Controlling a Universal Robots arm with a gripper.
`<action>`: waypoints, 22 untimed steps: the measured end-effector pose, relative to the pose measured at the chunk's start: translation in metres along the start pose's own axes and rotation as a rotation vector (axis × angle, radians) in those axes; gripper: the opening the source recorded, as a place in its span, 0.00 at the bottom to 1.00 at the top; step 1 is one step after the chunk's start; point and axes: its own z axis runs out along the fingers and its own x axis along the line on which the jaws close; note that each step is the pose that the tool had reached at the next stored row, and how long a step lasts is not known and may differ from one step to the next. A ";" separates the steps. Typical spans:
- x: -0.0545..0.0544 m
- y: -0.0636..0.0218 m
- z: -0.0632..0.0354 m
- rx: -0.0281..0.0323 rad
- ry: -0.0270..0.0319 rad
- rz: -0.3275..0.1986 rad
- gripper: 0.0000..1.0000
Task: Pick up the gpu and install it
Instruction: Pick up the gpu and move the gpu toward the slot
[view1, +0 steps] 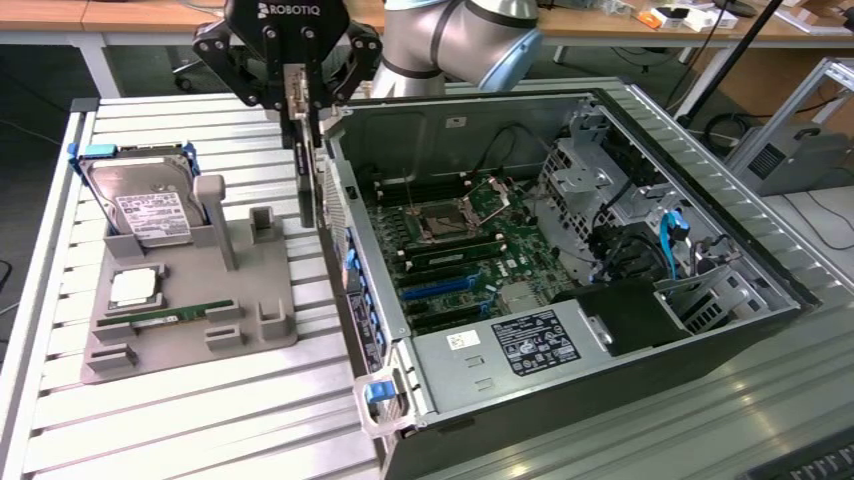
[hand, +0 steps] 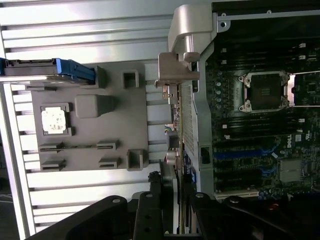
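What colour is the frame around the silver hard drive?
The plastic frame is blue, clearest in exterior view.

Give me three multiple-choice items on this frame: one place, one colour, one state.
1. Where is the gpu? A flat on the fixture; B hanging from the gripper by the case; C plugged into a slot.
2. Hard drive carrier colour? A red; B blue; C yellow.
3. The case is: A open-sided; B closed; C upside down.
Answers: B, the card hangs upright under the gripper, just outside the case wall; B, the carrier flanking the drive is blue; A, the motherboard shows inside.
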 end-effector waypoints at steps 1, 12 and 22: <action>-0.001 -0.0005 0.0001 0.0002 0.0000 0.000 0.27; -0.011 -0.0025 0.0005 0.0020 -0.0001 0.000 0.27; -0.020 -0.0026 0.0008 0.0046 -0.0003 0.000 0.27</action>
